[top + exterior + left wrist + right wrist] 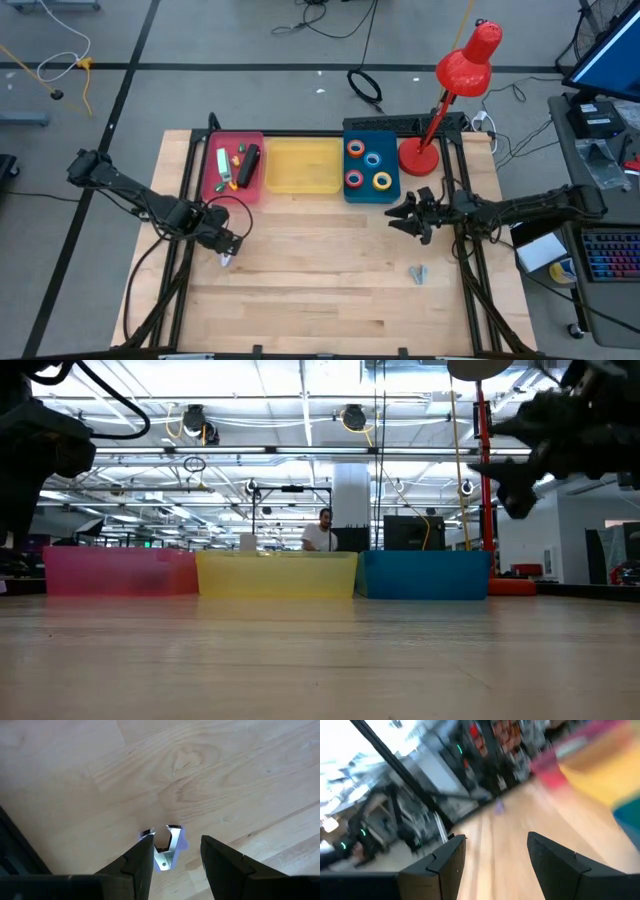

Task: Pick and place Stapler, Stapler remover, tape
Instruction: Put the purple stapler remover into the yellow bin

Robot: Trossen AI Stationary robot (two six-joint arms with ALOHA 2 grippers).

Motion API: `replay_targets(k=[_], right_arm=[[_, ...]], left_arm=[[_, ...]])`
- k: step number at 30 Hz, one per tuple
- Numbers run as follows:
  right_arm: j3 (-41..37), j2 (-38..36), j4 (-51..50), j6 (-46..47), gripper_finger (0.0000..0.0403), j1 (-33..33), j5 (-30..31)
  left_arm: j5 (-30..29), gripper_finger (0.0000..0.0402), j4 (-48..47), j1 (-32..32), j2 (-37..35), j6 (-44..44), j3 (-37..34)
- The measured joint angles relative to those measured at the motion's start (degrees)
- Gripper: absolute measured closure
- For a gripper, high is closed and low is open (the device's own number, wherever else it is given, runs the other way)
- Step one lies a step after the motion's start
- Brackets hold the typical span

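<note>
A silver stapler remover (167, 849) lies on the wooden table near its left side (225, 260). My left gripper (176, 851) is open and reaches down over it. A second stapler remover (418, 273) lies near the table's right side. My right gripper (405, 213) is open and hovers above the table just near of the blue bin (371, 190). That bin holds the four tape rolls: orange-red (357, 149), blue (373, 159), red (354, 179) and yellow (382, 181). The black stapler (248, 165) lies in the red bin (212, 190). My left gripper comes at the stapler remover from above, its fingers (140, 857) still well above it. Neither finger touches it. The remover lies flat on the table.
The yellow bin (302, 186) stands between the red and blue ones along the far edge. A red desk lamp (465, 65) has its base (418, 157) right of the blue bin, close to my right arm. Bare wood stretches across the table's middle and near side (320, 290).
</note>
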Motion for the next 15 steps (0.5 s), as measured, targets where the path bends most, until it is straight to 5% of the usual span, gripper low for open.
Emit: replay_targets(k=[7, 15], right_arm=[[7.2, -5.1, -22.58, -1.73, 0.0197, -6.04, -4.81], [9.28, -13.4, -26.13, -7.25, 0.0197, -11.05, -4.83]], left_arm=[[0.01, 0.0241, 0.0, 0.02, 0.0, 1.48, 0.0], [-0.02, 0.0241, -0.3, 0.04, 0.04, 1.24, 0.0]])
